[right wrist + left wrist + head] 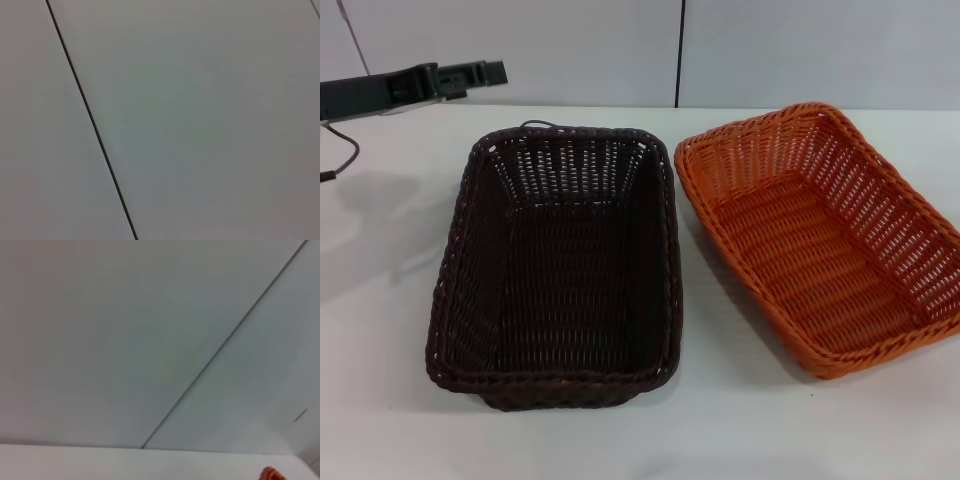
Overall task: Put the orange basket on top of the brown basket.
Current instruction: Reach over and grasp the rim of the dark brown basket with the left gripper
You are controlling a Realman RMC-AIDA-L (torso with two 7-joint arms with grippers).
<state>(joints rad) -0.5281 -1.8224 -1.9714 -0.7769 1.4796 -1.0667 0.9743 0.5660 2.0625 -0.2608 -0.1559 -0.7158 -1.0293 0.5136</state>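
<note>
Currently, scene: two wicker baskets sit side by side on a white surface (pixel 380 330), in front of a pale panelled wall (pixel 570 50).

Brown basket: the brown basket (pixel 560 265) lies left of centre in the head view, upright, its open side up, long axis running away from the robot. Nothing is inside it.

Orange basket: the orange basket (pixel 825 235) lies to the right of the brown one, also upright and holding nothing, turned at a slight angle so its far end leans toward the brown basket. Its right side runs out of the head view.

Relation: the far corners of the two rims come just beside each other (I cannot tell whether they touch); nearer the robot the baskets stand apart. The orange basket rests on the surface, not on the brown basket.

Left end effector: the left end effector (pixel 470 75) shows as a dark bar at the far left, raised near the wall and well apart from both baskets. Whether its fingers are open or closed cannot be told.

Left wrist view: mostly wall with a dark seam, a strip of the surface, and a small bit of the orange basket's rim (pixel 272 473) at the edge.

Right end effector: not seen in any view, so its state cannot be told.

Right wrist view: only wall with a dark seam.

Cable: a thin dark cable (pixel 345 155) hangs from the left arm at the far left.
</note>
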